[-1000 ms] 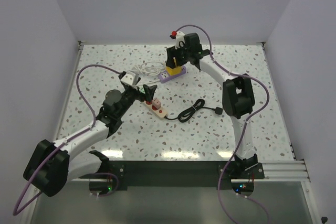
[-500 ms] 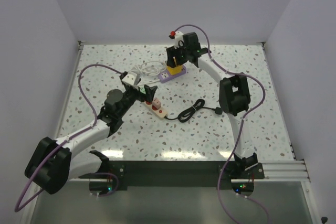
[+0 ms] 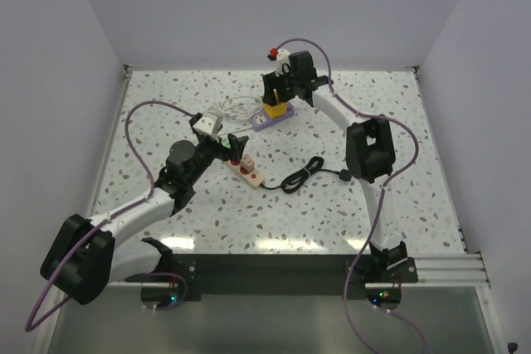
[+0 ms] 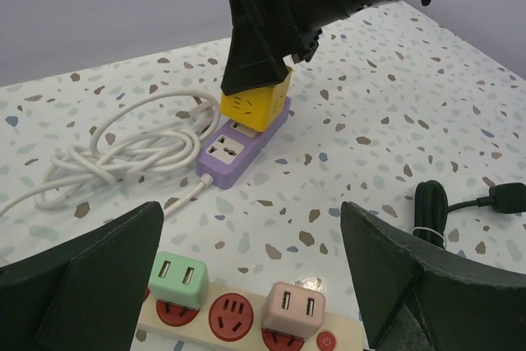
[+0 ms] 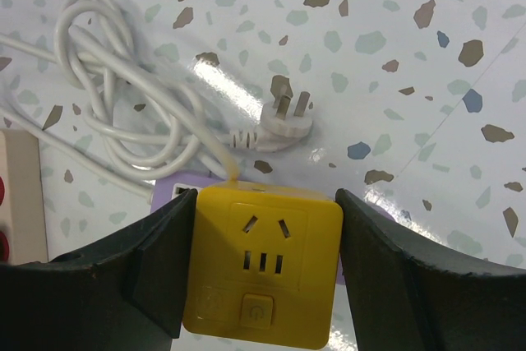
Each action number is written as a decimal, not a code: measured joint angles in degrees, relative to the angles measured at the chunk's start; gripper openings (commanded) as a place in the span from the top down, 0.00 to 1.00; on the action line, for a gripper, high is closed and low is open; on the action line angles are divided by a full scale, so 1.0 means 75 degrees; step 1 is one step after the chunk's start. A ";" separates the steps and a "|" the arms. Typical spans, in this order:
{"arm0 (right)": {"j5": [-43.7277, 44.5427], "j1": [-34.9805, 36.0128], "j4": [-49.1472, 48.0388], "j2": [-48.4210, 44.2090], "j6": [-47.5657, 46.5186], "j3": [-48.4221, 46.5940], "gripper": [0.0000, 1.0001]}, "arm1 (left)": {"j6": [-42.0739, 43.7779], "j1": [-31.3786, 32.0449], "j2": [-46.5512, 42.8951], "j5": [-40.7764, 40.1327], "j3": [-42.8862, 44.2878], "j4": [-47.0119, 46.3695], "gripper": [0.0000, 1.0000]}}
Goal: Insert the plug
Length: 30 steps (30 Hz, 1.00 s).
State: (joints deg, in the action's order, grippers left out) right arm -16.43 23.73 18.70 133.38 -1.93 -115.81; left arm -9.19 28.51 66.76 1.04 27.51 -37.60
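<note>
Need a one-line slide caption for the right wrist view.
Right claw clamps yellow cube adapter over purple strip; white cord and loose plug lie beyond.

A white table (image 3: 415, 172) speckled with grey, brown and teal flecks fills the booth. Plain pale lilac-grey walls close it in: back wall (image 3: 274, 6), left wall (image 3: 50, 80), right wall (image 3: 489, 80). A black rail (image 3: 274, 275) runs along its near edge. The light is soft and even.
</note>
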 measured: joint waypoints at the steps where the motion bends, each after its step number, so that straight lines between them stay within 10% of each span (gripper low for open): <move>1: -0.0003 0.0000 -0.0041 0.0017 0.0047 -0.0003 1.00 | 0.0000 0.0000 0.0000 0.0000 0.0000 0.0000 0.05; 30: 0.0114 0.0000 -0.0321 0.0082 0.0495 0.0006 1.00 | 0.0003 -0.0044 0.0000 0.0012 -0.0006 -0.0006 0.05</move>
State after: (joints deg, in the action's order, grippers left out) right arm -15.57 23.73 16.29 133.99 1.78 -115.77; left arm -9.17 28.18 66.76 1.13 27.46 -37.65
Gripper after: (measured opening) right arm 0.661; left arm 0.946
